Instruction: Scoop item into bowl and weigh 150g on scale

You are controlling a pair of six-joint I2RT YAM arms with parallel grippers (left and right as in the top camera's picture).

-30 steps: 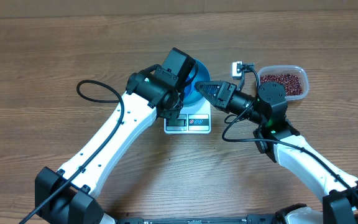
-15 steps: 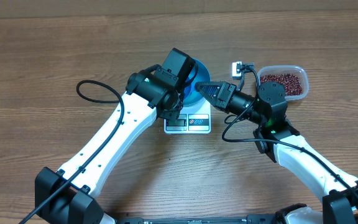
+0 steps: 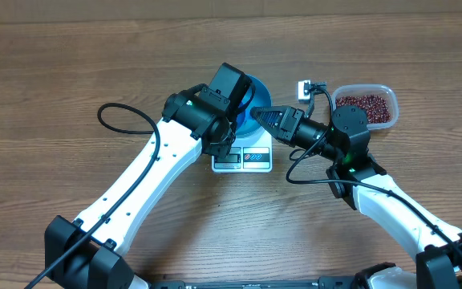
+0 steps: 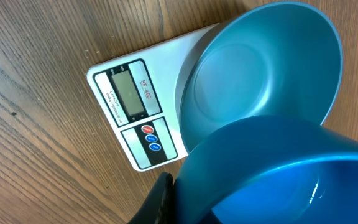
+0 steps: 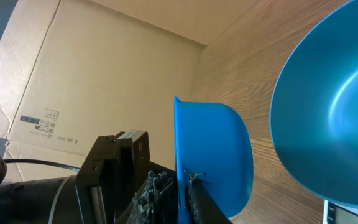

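The blue scoop point(image 5: 219, 149) near the bowl point(image 5: 328, 106)
Your right tool point(image 5: 188, 190) has its fingers around the blue scoop, not yet closed on it, bowl just ahead on the scale point(image 4: 173, 56); your left tool point(image 4: 161, 202) is closed, grip unclear.

The left arm point(image 3: 147, 172) is stretching from the near left corner of the surface diagonally toward its middle. Its wrist is bending so that the left end effector point(image 3: 229, 132) is pointing downward with its jaws pressed together. The right arm point(image 3: 399, 213) is extending from the near right corner with its elbow folded and its forearm aiming leftward. The right end effector point(image 3: 265, 117) has a blue scoop point(image 5: 213, 155) between its fingers point(image 5: 157, 196) but is not yet clamping it.
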